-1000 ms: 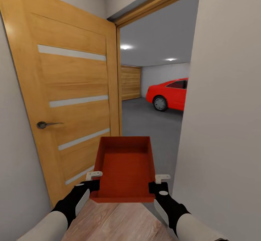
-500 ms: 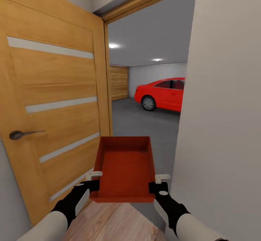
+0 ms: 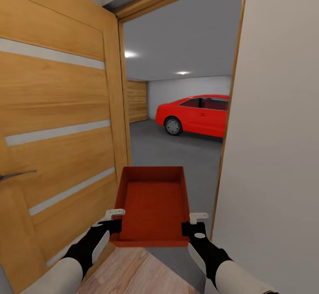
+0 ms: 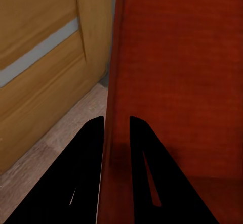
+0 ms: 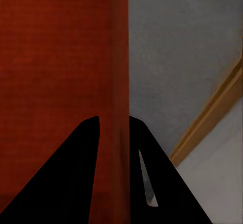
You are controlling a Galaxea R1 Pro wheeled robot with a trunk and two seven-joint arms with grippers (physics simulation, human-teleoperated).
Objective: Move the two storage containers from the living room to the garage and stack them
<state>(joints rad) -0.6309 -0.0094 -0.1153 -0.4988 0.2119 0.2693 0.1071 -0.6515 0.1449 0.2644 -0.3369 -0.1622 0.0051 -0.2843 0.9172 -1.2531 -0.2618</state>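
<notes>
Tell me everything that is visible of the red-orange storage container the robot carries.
The storage container is a red-orange, lidless rectangular bin of plastic look, with plain straight walls and a finely ribbed bottom, empty inside. It is held level in front of the robot at the doorway. The left end effector clamps its left wall and the right end effector its right wall; nothing else touches it.

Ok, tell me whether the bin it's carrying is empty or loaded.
Empty. The head view looks straight into the storage container and shows only its bare ribbed bottom. The left gripper and right gripper clamp its side walls.
</notes>
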